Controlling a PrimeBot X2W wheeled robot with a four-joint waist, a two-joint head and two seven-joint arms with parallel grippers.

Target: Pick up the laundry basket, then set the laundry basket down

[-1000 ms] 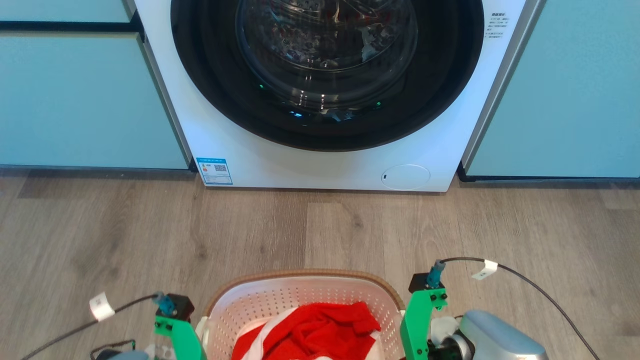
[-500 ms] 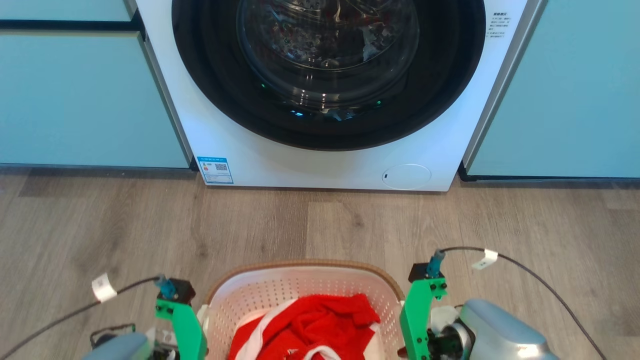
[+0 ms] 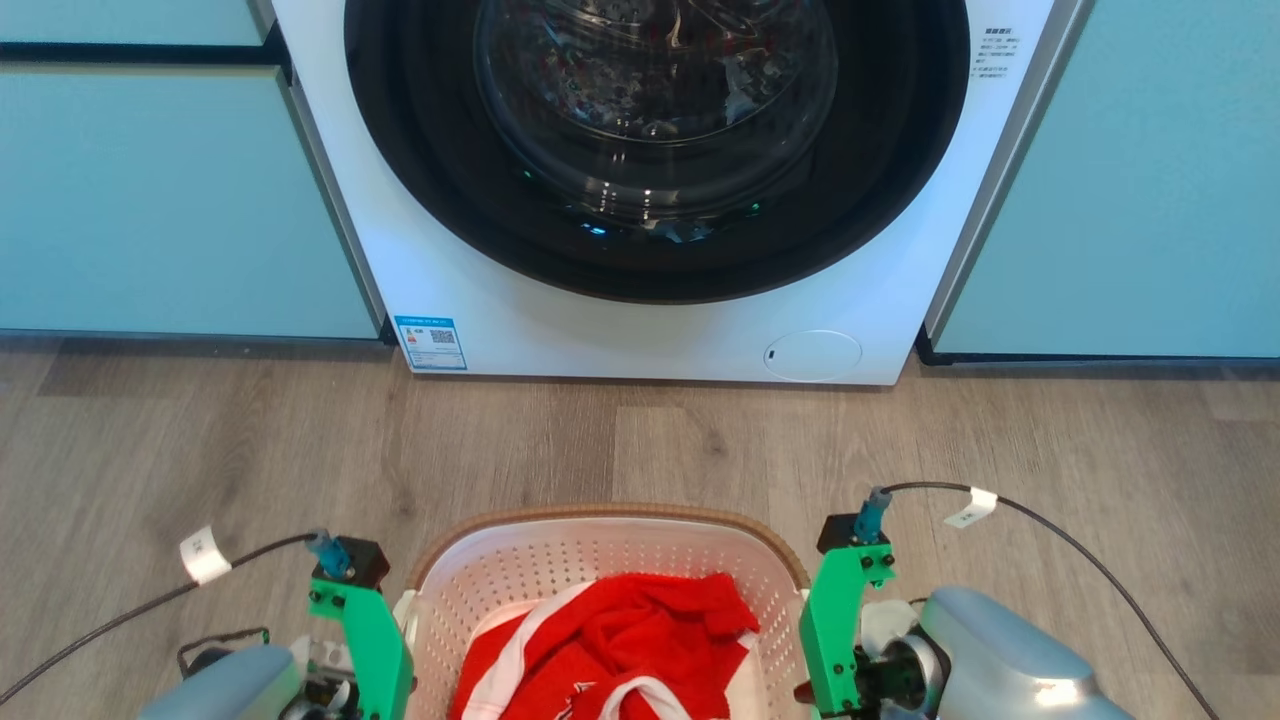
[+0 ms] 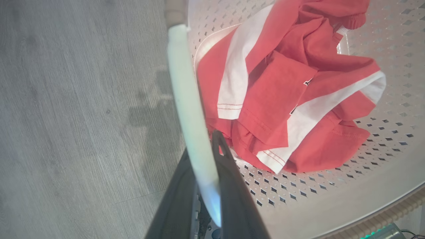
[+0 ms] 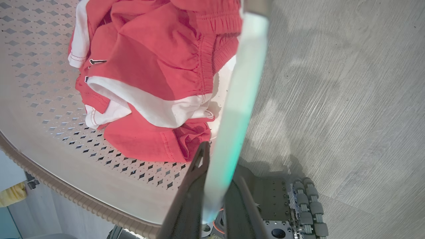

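Laundry basket (image 3: 600, 560) higher than before, gripped by left claw (image 4: 202, 146), right claw (image 5: 219, 159)

The floor (image 3: 620, 440) is grey-brown wood-look plank. A white washing machine (image 3: 620, 340) stands on it at the far side, between pale blue cabinets (image 3: 170, 200).

A strip of bare floor (image 3: 600, 440) lies open between the laundry basket (image 3: 610, 513) and the washing machine (image 3: 560, 320), which blocks the way ahead; teal cabinets (image 3: 170, 200) flank it on 2 sides.
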